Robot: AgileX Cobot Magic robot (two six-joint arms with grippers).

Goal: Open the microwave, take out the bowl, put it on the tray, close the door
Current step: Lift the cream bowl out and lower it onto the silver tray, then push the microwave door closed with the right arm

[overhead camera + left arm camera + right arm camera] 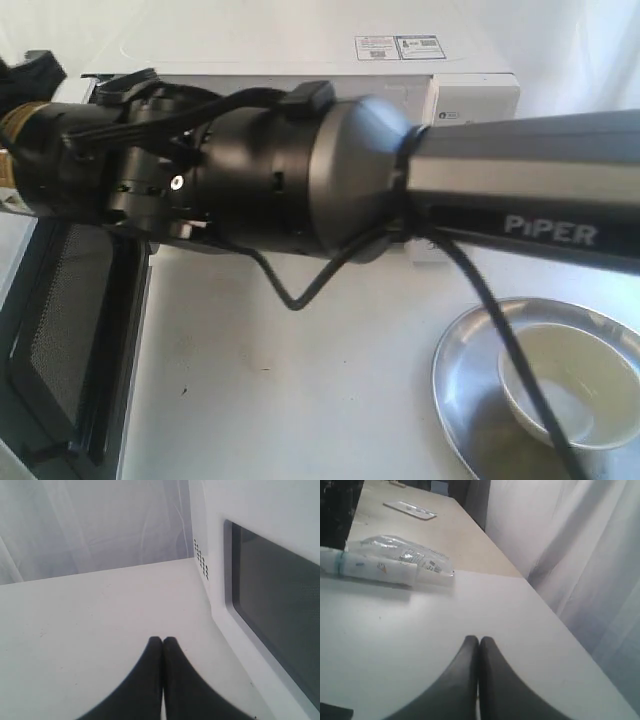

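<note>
The white microwave [300, 55] stands at the back, with stickers on its top. Its door [70, 300] is swung open at the lower left, showing the dark meshed window. The cream bowl [570, 375] sits on the silver tray [470, 370] at the lower right, partly behind a black cable. My left gripper [163, 641] is shut and empty over the white table, beside the door's window [280, 600]. Also shut and empty, my right gripper [479, 640] hangs above bare table. Neither gripper's fingertips show in the exterior view.
A thick black arm marked PIPER [300, 170] crosses the exterior view and hides the microwave's front and cavity. A plastic-wrapped roll [395, 562] lies on the table ahead of the right gripper. A white curtain [570, 540] hangs past the table edge.
</note>
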